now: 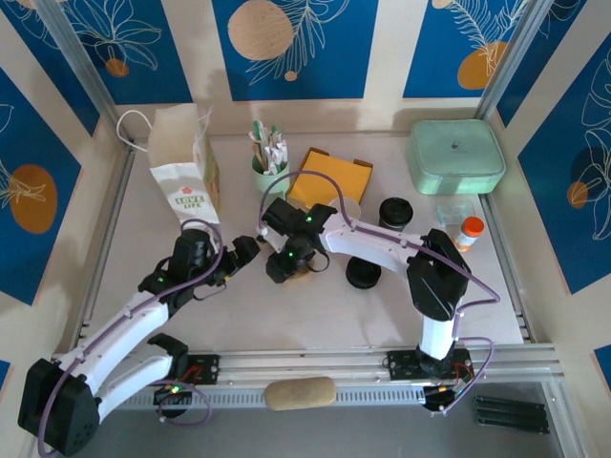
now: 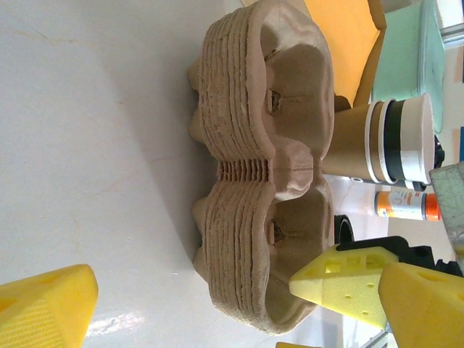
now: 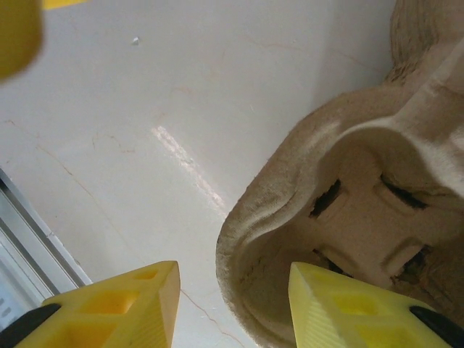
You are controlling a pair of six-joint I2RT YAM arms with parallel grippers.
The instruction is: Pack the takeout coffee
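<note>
Walls (image 1: 296, 48), blue with leaves, stand around one white surface (image 1: 315, 315). From the left: one paper bag (image 1: 181, 186) that says "LOVE LIFE"; the left end effector (image 1: 246, 250), spread wide, holding nothing; the right end effector (image 3: 232, 304), loose, one finger on each side of the rim of one carrier stack (image 2: 254, 181); one stack of brown coffee cups (image 2: 351, 141) upright just behind it; two black lids (image 1: 363, 275); one green box (image 1: 456, 157).
</note>
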